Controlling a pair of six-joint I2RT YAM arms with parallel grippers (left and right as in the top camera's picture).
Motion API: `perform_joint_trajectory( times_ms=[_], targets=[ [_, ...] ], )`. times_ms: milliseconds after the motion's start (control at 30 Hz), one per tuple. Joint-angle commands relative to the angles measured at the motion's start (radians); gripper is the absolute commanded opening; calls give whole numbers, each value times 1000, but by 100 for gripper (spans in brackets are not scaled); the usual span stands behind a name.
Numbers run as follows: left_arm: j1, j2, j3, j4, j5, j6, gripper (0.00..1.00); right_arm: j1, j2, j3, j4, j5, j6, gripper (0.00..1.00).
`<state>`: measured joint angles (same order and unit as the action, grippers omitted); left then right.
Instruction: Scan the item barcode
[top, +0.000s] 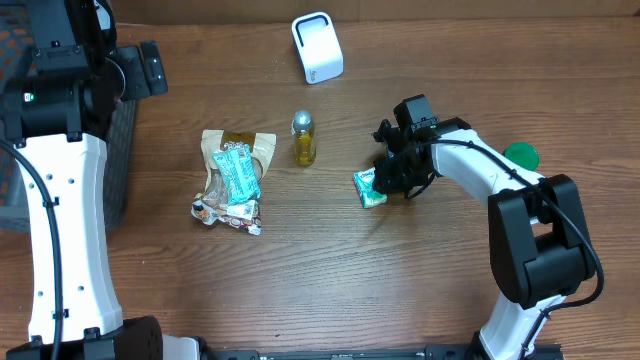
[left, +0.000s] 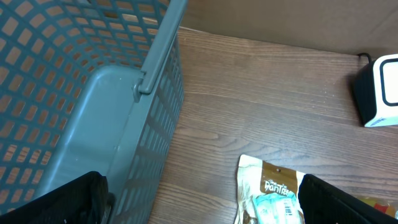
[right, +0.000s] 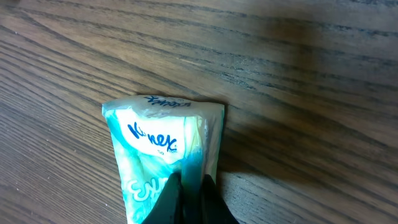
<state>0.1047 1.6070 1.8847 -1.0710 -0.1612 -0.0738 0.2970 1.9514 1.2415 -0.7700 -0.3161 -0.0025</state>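
— While the left gripper (left: 202, 193) hangs over the grey basket (left: 62, 62) with its jaws spread wide and nothing between them, is it any use for this step?

— No, I'd let it wait there. Further right, the snack pouches (top: 238, 170) and the little bottle (top: 303, 138) lie mid-table (top: 450, 300), apart from the work.

— And the scanner (top: 317, 47)?

— It stands at the far edge, beyond the bottle. From above I can't tell which way its window faces. The tissue pack (right: 155, 149) lies flat on the wood to the right of the bottle, well apart from the scanner.

— The right gripper (right: 189, 186)?

— It is clenched on the pack's right side, pinching only a thin fold of wrapper. I judge that a weak hold, so lift slowly and straight up, and watch that the film doesn't slip out.

— Where's the barcode?

— It isn't visible; only the printed brand face shows. It is likely underneath or on a side, so the pack probably needs turning before it faces the scanner. Carry it high past the bottle. The green disc (top: 521, 155), furthest right, lies out of the path.
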Motion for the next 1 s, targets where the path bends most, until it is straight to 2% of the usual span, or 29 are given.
perform_joint_trajectory(
  times_ms=[0, 233, 600, 800, 967],
  targets=[
    [0, 3, 0, 0, 2, 15, 100, 8, 9, -24, -2, -18, 2, 4],
    [0, 3, 0, 0, 1, 15, 100, 8, 7, 40, -62, -60, 11, 4],
    [0, 3, 0, 0, 2, 15, 99, 9, -1, 430, -374, -21, 14, 4],
    [0, 3, 0, 0, 2, 15, 99, 11, -1, 731, -483, 170, 95, 4],
    [0, 3, 0, 0, 2, 15, 100, 12, -1, 860, -418, 303, 111, 3]
  ],
)
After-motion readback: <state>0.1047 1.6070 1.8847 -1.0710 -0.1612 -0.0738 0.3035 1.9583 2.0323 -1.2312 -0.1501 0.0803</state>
